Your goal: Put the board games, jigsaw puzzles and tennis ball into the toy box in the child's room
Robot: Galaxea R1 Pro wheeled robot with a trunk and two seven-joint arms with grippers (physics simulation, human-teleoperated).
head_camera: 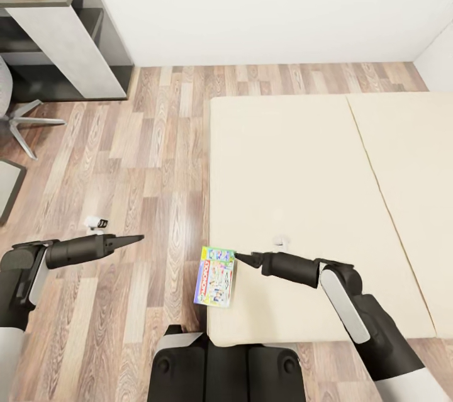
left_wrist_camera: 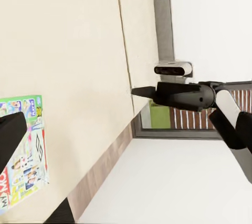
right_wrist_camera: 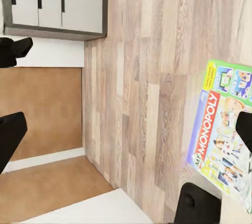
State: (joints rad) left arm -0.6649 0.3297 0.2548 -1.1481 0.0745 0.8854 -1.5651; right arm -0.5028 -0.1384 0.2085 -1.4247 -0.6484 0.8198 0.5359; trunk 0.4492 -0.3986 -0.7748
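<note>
A Monopoly board game (head_camera: 216, 276) is seen lying flat at the bed's (head_camera: 302, 201) near corner, just beside the right gripper (head_camera: 240, 257), whose fingers are spread wide open, seemingly poised to reach it, while the left gripper (head_camera: 135, 239), fingers likewise spread open, is held idle above the floor (head_camera: 126, 163).

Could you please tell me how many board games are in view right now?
1: the Monopoly board game lies at the bed's near left edge, just off the right claw. Others may be out of frame.

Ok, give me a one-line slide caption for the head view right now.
Right gripper reaches the Monopoly board game at the bed corner; left gripper waits over the floor.
</note>
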